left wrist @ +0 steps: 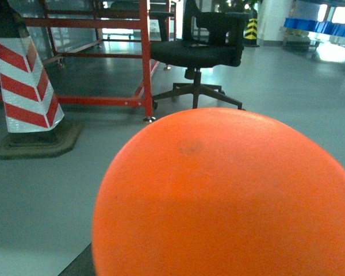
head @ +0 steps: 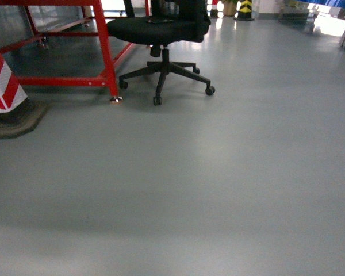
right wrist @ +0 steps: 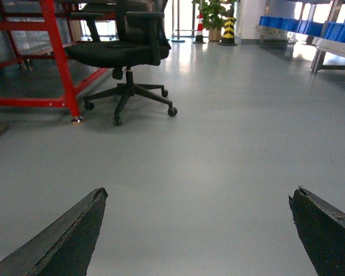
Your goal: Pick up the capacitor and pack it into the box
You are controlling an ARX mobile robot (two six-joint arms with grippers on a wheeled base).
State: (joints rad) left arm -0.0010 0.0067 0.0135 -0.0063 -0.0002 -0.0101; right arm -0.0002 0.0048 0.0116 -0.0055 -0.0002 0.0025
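1. While my right gripper (right wrist: 198,230) shows both dark fingers spread wide with nothing between them, the left gripper is behind an orange dome (left wrist: 230,195), the capacitor it is holding.
2. Beyond: bare grey floor (head: 218,190), black office chair (head: 167,34) at upper centre, red frame (head: 103,52), striped cone (head: 3,80) upper left.
3. No box in view.
4. Risk, I judge: driving on blind could clip the chair or cone.

A factory or warehouse hall: wide grey sealed floor (head: 230,172), a red steel frame (head: 103,52) with a black office chair (head: 164,34) just beside it, a red-and-white striped cone (left wrist: 26,86) near its foot
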